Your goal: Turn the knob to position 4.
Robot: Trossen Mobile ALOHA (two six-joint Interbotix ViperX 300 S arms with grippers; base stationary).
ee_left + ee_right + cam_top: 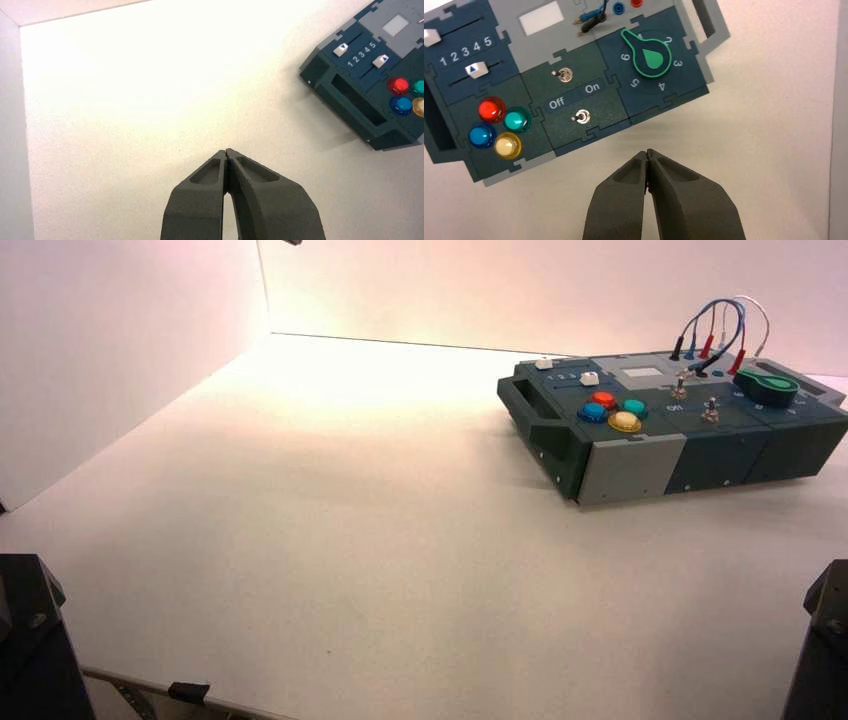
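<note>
White tabletop [330, 540] surrounds the box [574, 125] — both grippers closed, empty; right gripper [648, 153] nearest the knob [650, 56], toggle switches [565, 75] beside.

The worktop [330, 540] is seen as matt and smooth; the box [574, 92] is finished in matt plastic; its push buttons [499, 127] are glossy and translucent; the toggle switches [565, 75] are shiny metal; each claw [647, 156] is moulded in matt dark plastic.

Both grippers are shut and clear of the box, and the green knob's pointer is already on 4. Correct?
Not quite. The right wrist view shows the knob pointing between 6 and 1, not at 4. Both the left gripper and right gripper are shut, clear of the box.
</note>
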